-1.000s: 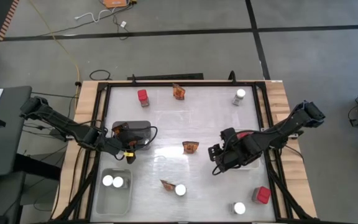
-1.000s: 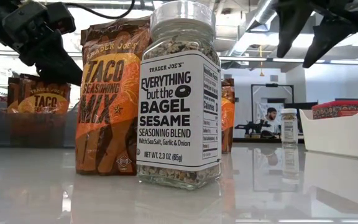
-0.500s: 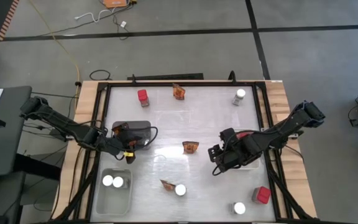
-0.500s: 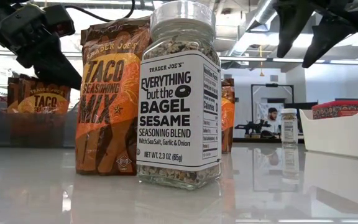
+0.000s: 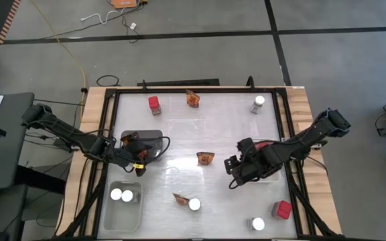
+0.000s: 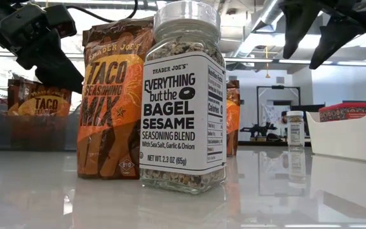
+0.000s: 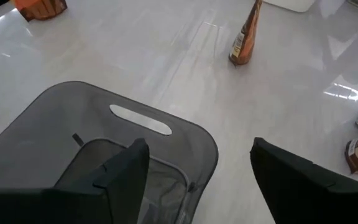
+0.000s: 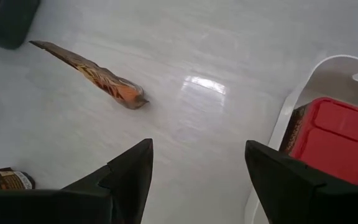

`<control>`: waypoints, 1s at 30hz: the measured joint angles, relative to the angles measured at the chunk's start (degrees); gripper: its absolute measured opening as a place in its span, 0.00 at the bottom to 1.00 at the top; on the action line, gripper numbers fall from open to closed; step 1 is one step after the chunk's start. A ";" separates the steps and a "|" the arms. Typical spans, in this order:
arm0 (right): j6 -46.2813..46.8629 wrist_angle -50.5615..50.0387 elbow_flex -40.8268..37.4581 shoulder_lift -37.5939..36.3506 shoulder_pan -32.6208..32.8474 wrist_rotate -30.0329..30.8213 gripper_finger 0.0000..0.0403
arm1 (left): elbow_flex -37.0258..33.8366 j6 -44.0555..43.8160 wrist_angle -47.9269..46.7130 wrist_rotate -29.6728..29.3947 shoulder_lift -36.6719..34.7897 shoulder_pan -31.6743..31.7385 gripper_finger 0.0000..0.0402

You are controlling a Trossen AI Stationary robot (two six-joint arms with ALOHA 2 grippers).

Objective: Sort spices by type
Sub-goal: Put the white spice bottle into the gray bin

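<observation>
Here your left gripper [image 7: 194,171] hovers with fingers wide and empty over the grey tray [image 7: 179,134], packets [image 6: 40,102] beneath it. Your right gripper [image 8: 197,165], equally wide and empty, hangs beside the white tray [image 8: 291,118] holding a red box [image 8: 331,130]; a packet [image 8: 104,81] lies ahead.

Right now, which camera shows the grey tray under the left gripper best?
The high view: much of the grey tray shows beside the left gripper. The left wrist view shows only its rim, handle slot and part of its inside; the low view, its side.

packet [image 6: 112,95]: orange-brown | jar lid [image 5: 194,204]: white | box [image 8: 332,132]: red | tray [image 7: 160,140]: grey
</observation>
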 joint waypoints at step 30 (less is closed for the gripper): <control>35.58 6.22 9.55 9.00 22.13 -28.86 0.70 | 0.00 -1.55 0.04 -0.01 -0.01 0.00 0.67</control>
